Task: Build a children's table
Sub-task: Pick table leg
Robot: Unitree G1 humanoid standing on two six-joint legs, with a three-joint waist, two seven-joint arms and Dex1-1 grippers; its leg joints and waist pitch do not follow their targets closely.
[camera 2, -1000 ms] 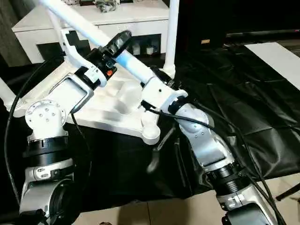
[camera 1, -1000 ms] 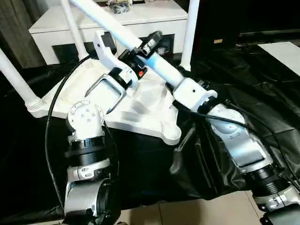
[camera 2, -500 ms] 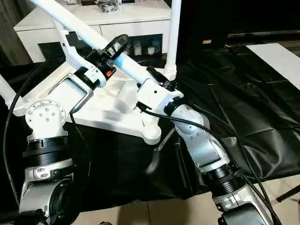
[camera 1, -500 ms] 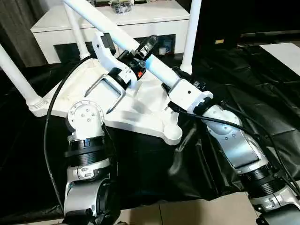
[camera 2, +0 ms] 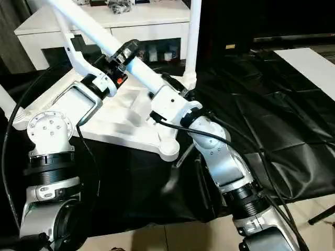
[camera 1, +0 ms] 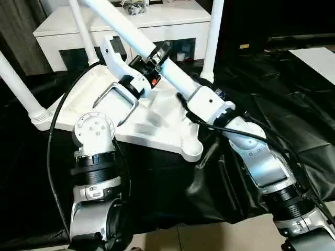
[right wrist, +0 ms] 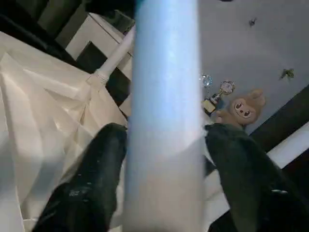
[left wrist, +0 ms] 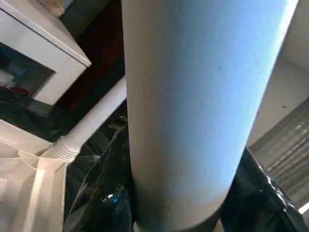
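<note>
White loose leg (camera 1: 131, 32) slants between both arms; left jaws grip it, right jaws straddle it.

Table top (camera 1: 157, 123): white plastic, smooth, soft sheen; ribbed face up.
Legs (camera 1: 212, 36): white plastic tubes, smooth, slightly glossy; threaded ridges at base.
Loose leg (camera 2: 99, 31): same smooth plastic, bluish sheen.
Sheet (camera 1: 293, 104): black plastic film, glossy, creased, wrinkled.
Forearms (camera 1: 261, 162): brushed silver metal, satin; black ribbed joint rings.
Wrist housings (camera 1: 209, 104): white moulded plastic, matt.
Fingers (right wrist: 96, 179): black, matt, rubbery look.
Cables (camera 1: 55, 136): black, smooth jacket.
Cabinet (camera 1: 162, 18): white, matt top; dark glass doors, glossy.
Floor (camera 1: 220, 235): pale tile, smooth.
</note>
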